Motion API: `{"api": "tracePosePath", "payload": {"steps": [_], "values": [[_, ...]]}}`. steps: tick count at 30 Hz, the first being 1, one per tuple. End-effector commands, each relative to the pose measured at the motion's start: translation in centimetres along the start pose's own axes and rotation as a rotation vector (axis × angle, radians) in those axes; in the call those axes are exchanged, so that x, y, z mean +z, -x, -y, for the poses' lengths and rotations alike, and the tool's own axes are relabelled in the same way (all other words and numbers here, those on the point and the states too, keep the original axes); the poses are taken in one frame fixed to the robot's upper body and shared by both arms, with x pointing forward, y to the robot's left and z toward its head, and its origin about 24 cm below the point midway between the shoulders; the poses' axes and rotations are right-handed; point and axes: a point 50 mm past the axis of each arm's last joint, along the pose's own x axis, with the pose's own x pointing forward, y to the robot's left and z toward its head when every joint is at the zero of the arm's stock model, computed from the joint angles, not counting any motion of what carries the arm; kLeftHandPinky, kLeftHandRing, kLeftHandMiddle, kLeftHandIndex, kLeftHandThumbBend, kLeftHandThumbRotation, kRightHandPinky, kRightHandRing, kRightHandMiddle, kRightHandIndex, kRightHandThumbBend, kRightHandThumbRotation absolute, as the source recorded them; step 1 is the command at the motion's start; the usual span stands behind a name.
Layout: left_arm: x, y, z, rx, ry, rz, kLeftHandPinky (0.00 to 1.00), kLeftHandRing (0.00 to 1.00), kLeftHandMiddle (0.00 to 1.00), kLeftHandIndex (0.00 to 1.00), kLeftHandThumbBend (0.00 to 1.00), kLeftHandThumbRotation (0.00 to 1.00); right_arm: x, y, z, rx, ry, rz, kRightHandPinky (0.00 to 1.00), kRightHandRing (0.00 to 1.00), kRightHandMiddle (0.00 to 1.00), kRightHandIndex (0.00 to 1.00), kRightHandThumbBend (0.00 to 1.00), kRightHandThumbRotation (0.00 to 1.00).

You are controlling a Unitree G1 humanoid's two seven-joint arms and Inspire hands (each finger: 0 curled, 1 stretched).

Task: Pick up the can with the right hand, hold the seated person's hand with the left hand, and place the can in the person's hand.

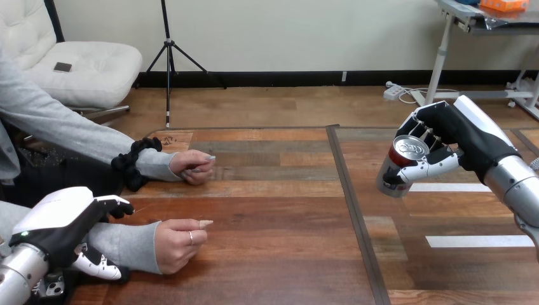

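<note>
a lab-like test room: wooden table (279, 203), tripod (168, 47), white sofa (95, 71), power strip (394, 91).

One silver aluminium drink can (397, 166) shows at the right. Two black robot hands with white shells: the right hand (452, 130) at the right, the left hand (63, 222) near left. Two hands of the person, both at the left: the person's far hand (192, 167) and the person's near hand (179, 243). Two white rectangular strips lie on the right part of the one brown wooden-plank tabletop (279, 210), a far strip (446, 187) and a near strip (478, 241).
</note>
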Motion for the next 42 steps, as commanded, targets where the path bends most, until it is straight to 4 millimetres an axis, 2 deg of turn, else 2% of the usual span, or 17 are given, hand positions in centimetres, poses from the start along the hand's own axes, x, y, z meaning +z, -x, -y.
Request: {"api": "tracePosePath", "payload": {"steps": [1, 20, 42], "values": [[-0.1, 0.2, -2.0, 0.030, -0.030, 0.004, 0.60, 0.72, 0.76, 0.75, 1.00, 0.00, 3.0, -1.1, 2.8, -0.089, 0.011, 0.121, 0.27, 0.31, 0.36, 0.40, 0.90, 0.00], [0.4, 0.2, -2.1, -0.075, 0.008, -0.033, 0.62, 0.74, 0.77, 0.75, 1.00, 0.00, 3.1, -1.1, 2.8, -0.090, -0.001, 0.134, 0.26, 0.31, 0.37, 0.40, 0.89, 0.00], [1.0, -0.1, -2.4, -0.118, -0.094, -0.074, 0.52, 0.66, 0.72, 0.72, 1.00, 0.00, 3.1, -1.1, 2.9, -0.094, -0.003, 0.135, 0.26, 0.31, 0.37, 0.40, 0.89, 0.00]]}}
